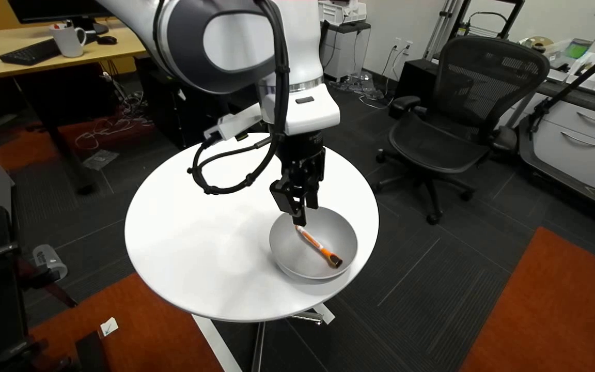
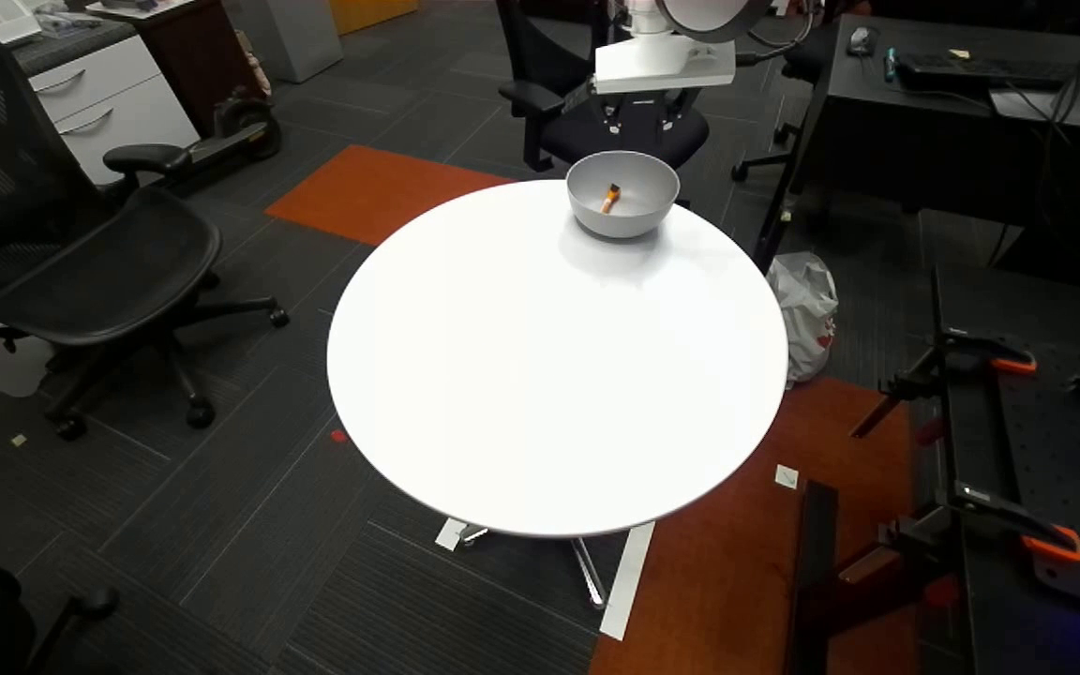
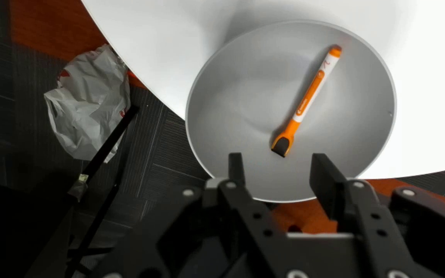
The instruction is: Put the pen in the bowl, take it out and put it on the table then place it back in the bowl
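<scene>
The pen (image 3: 308, 99) is contained in the bowl (image 3: 230, 96) on the surface (image 2: 540, 375). Nothing is held by the widely parted end effector (image 3: 277, 164). First or final placement cannot be distinguished; if first, removal to the surface and return remain to be performed.

Large round white-topped table (image 2: 540, 375) blown out by glare in both exterior views; dark grey carpet (image 1: 416, 310) around it dim. Wrist view: soft shadow on table beside round silvery-grey bowl (image 3: 214, 108), narrow shadow along slim orange-and-white pen (image 3: 310, 94); black 2-finger gripper (image 3: 276, 160) blurred, out of focus.
</scene>
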Robot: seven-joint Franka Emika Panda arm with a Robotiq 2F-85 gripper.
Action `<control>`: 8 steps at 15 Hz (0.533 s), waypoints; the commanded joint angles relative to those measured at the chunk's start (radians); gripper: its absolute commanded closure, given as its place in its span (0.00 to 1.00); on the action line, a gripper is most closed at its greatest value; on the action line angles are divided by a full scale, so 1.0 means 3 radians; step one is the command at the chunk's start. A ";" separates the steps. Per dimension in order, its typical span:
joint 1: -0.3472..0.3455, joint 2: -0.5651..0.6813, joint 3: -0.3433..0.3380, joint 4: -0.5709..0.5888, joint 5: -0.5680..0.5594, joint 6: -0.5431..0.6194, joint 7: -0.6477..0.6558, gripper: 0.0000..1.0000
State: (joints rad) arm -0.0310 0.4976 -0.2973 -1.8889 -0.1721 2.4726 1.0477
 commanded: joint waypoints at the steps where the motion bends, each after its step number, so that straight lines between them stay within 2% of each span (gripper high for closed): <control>1: -0.0017 0.0032 0.0025 0.0059 0.0047 0.0044 -0.0033 0.19; 3: -0.0016 0.0025 0.0035 0.0071 0.0055 0.0025 -0.0047 0.03; 4: -0.0013 0.0025 0.0035 0.0080 0.0052 0.0017 -0.0043 0.00; 8: 0.0005 0.0024 0.0013 0.0061 0.0023 -0.0006 -0.0011 0.00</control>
State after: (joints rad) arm -0.0304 0.5037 -0.2915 -1.8730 -0.1678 2.4727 1.0477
